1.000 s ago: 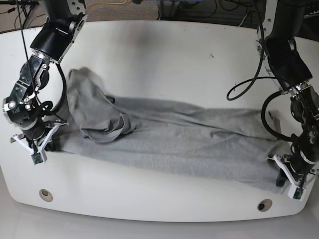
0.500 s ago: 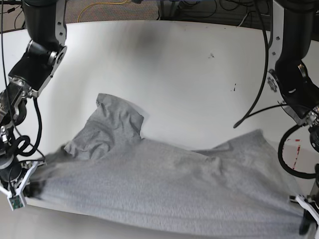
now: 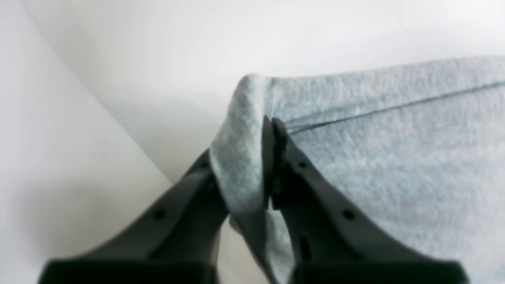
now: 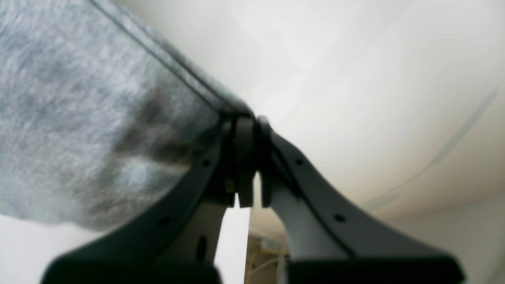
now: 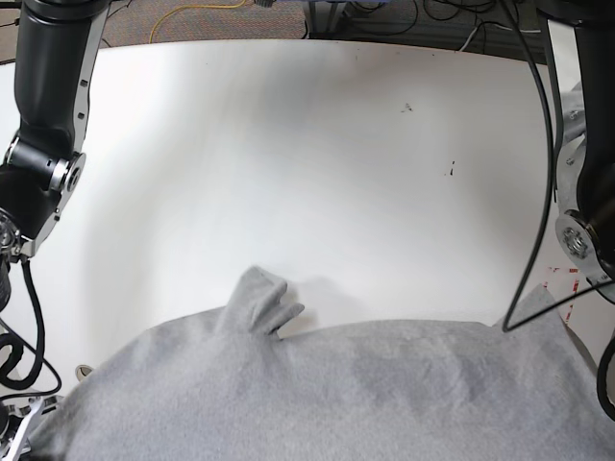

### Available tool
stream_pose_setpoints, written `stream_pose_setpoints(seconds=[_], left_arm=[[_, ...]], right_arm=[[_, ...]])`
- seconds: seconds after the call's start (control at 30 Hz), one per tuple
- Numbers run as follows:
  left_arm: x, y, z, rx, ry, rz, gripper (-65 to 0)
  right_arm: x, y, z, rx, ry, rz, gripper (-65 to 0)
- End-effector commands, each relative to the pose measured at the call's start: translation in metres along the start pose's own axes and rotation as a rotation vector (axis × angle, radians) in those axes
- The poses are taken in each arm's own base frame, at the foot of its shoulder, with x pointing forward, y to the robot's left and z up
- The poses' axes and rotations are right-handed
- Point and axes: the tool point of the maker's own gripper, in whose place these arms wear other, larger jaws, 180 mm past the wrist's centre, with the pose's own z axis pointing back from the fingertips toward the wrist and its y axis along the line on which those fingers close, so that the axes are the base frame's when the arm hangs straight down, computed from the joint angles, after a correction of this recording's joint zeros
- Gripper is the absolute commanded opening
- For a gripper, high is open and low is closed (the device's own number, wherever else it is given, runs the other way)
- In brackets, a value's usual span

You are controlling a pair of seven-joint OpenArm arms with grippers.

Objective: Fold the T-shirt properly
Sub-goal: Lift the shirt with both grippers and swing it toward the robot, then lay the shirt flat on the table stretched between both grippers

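The white table (image 5: pixel 317 144) fills the upper base view; the T-shirt (image 5: pixel 336 394) spans the bottom of that view as a broad grey sheet stretched between the two arms, one bunched bit of cloth poking up along its top edge; both arms run down the sides of that view, upper links upright, their grippers at or past the lower corners and not clearly seen there. Only the wrist views show the grips: the left gripper (image 3: pixel 270 126) is clamped on a rolled hem corner, cloth spreading away to its right; the right gripper (image 4: pixel 248 130) is pinched tight on a seamed edge, cloth hanging off to its left.
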Motion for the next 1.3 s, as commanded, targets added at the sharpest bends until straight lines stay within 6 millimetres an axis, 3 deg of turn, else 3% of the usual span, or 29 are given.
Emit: stream_pose_setpoints(seconds=[0.0,0.27,0.33,0.6,0.9,1.1,1.13,1.27], left_arm=[[0.026,0.025,0.009,0.052,-0.050,0.012,-65.0],[0.037,0.028,0.010,0.053,-0.072,0.017,-65.0],[0.038,0.027,0.012,0.057,-0.078,0.011,-65.0],[0.000,0.010,0.014,0.055,-0.017,-0.039,-65.0],[-0.061,-0.031,0.023,-0.020,0.068,-0.080,-65.0],[-0.123,-0.050,0.045,-0.053,0.193,-0.074,-65.0],[-0.140,-0.052,0.053,-0.053,0.229,-0.070,-65.0],[-0.180,-0.077,0.072,-0.105,0.301,-0.072,-65.0]], right_arm=[[0.009,-0.042,0.014,-0.113,0.017,-0.016,-64.2],[0.039,-0.062,0.018,-0.140,-0.019,0.005,-64.0],[0.037,-0.062,0.018,-0.142,-0.012,0.010,-64.0],[0.011,-0.046,0.011,-0.109,0.054,0.019,-64.2],[-0.043,-0.004,0.024,-0.082,0.119,0.035,-64.2],[-0.097,0.043,0.038,-0.023,0.198,0.012,-64.2],[-0.112,0.053,0.043,-0.008,0.225,-0.001,-64.2],[-0.159,0.082,0.054,0.044,0.324,-0.054,-64.2]])
